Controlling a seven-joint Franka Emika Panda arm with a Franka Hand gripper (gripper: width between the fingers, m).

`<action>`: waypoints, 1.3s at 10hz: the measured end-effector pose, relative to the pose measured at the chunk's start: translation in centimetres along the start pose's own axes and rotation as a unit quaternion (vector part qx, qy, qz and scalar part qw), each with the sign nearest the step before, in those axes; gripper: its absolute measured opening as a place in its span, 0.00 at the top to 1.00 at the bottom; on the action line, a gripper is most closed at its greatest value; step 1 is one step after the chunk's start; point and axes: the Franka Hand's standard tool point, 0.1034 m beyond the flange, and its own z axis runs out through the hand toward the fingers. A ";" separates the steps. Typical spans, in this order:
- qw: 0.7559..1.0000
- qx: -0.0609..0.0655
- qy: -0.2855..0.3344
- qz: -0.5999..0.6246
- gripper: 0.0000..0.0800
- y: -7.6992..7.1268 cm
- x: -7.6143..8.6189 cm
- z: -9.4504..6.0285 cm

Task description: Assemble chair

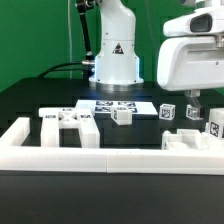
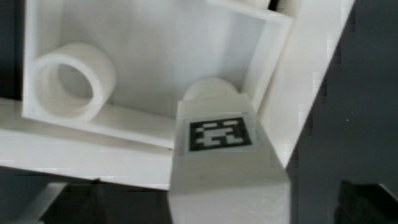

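Bright, even light washes out white surfaces; both views are soft, the wrist view blurrier close up.

Open table is left in front of the marker board, toward the exterior view's right. Just in front of the board, passage is blocked by a small white part. Left of the board, a part cluster is in the way. To the right stand a tagged block and, probably, further parts (blurred). The near side is closed by the border rail.
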 end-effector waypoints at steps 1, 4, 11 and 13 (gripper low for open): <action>1.000 0.000 0.000 0.000 0.35 0.0 0.0 0.0; 1.000 0.000 0.000 0.013 0.64 0.0 0.0 0.0; 0.961 -0.006 0.004 0.275 0.64 0.6 -0.2 0.0; 0.949 -0.012 0.002 0.316 0.64 1.3 -0.4 0.0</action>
